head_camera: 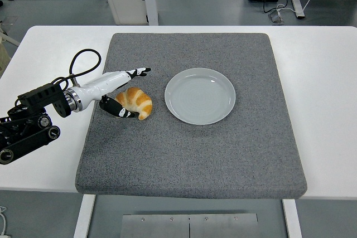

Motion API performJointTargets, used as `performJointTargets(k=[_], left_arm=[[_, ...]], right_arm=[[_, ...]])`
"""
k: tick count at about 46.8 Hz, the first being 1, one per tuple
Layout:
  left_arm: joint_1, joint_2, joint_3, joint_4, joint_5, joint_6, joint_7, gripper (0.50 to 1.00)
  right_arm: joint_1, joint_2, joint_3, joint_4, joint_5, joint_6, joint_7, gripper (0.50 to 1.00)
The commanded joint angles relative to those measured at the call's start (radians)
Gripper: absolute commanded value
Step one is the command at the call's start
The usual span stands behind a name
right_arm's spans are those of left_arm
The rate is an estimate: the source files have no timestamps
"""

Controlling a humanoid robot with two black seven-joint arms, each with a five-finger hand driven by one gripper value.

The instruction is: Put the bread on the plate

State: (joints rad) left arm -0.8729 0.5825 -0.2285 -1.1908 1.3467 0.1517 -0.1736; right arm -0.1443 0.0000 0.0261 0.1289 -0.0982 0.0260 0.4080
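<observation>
The left arm (33, 118) is reaching in from the left edge, its black forearm lying low and its white wrist angling toward the right. The left hand (114, 90) is spreading wide: the upper fingers (138, 72) are pointing right and slightly far, while the thumb (120, 109) is curving along the near side.

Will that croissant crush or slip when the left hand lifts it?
The croissant looks puffy and flaky, so probably light and easily dented. Its curved, tapered shape may let it rock or slip. The left hand brackets it with spread fingers; a gentle squeeze seems wise.
</observation>
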Motion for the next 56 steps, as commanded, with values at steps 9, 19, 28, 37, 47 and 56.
performJointTargets(k=[9,19,28,37,47,56], left_arm=[[0.006,-0.023,0.049,0.042,0.0,0.052,0.0,0.96],[0.003,-0.026,0.057,0.045,0.0,0.074,0.0,0.623],[-0.012,-0.021,0.054,0.045,-0.003,0.074,-0.015,0.5],[-0.051,0.003,0.043,0.043,-0.014,0.074,-0.118,0.5],[-0.141,0.037,0.041,0.043,-0.027,0.072,-0.115,0.5],[-0.227,0.062,0.054,0.043,-0.089,0.06,-0.112,0.5]], right_arm=[[0.0,0.0,0.0,0.0,0.0,0.0,0.0,1.0],[0.0,0.0,0.0,0.0,0.0,0.0,0.0,1.0],[0.0,0.0,0.0,0.0,0.0,0.0,0.0,1.0],[0.0,0.0,0.0,0.0,0.0,0.0,0.0,1.0],[0.0,0.0,0.0,0.0,0.0,0.0,0.0,1.0],[0.0,0.0,0.0,0.0,0.0,0.0,0.0,1.0]])
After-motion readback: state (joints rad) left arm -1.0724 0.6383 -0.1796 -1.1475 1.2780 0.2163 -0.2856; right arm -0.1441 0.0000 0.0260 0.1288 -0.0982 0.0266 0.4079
